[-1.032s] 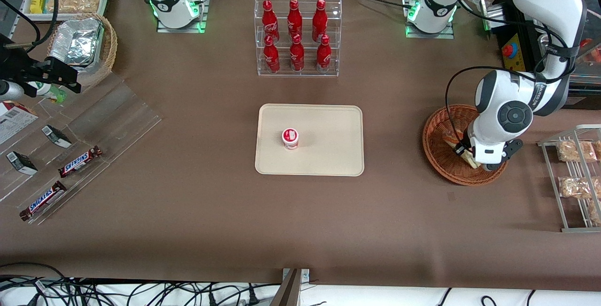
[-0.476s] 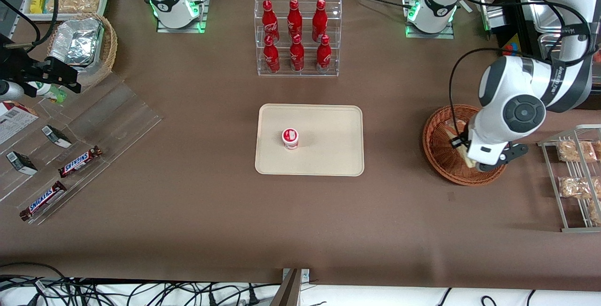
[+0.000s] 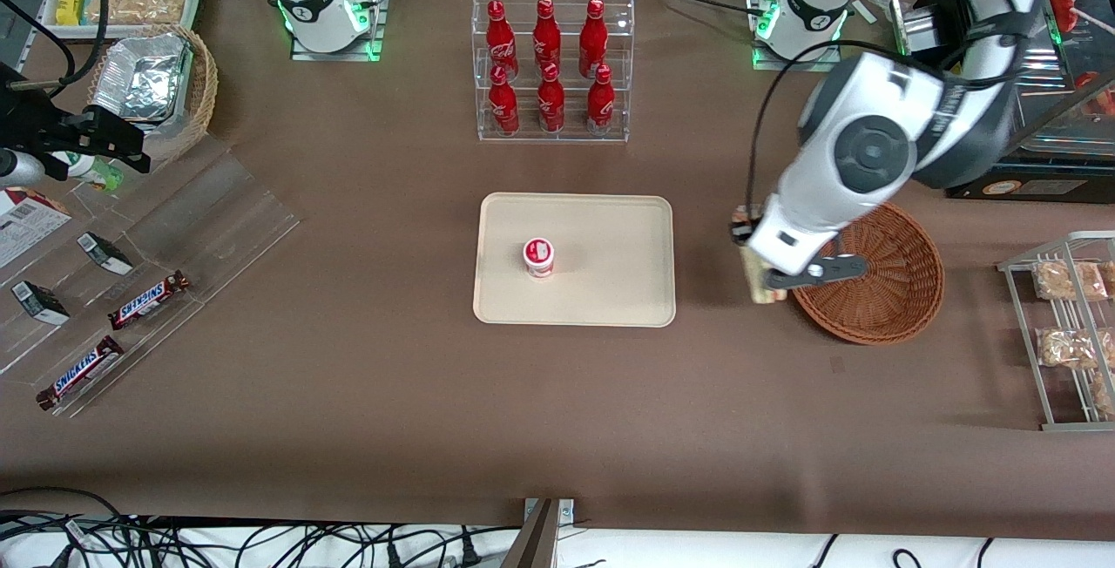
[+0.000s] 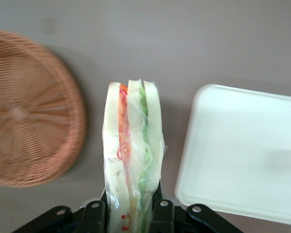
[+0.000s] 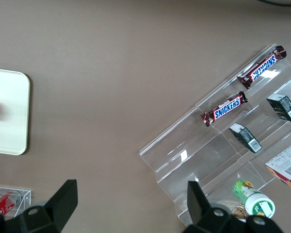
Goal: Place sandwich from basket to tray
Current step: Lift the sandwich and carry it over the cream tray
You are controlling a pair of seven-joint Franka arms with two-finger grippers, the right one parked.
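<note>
- Sandwich (image 4: pixel 132 160): clear-wrapped wedge, bread slices on edge, orange and green filling showing; held in the air over bare table, between basket and tray, touching neither.
- Gripper (image 3: pixel 760 282): jaws closed on the sandwich, one finger (image 4: pixel 96 217) on each bread face; hangs above the strip of table separating basket rim from tray edge.
- Basket (image 3: pixel 880 276): round woven wicker, nothing visible inside; its rim lies just beside the gripper, toward the working arm's end.
- Tray (image 3: pixel 610 289): cream, low rim, rounded corners; a small red-and-white cup (image 3: pixel 538 256) stands near its middle, with bare surface between the cup and the edge nearest the sandwich.
- Table (image 3: pixel 418 394): brown, open ground nearer the front camera than the tray.
</note>
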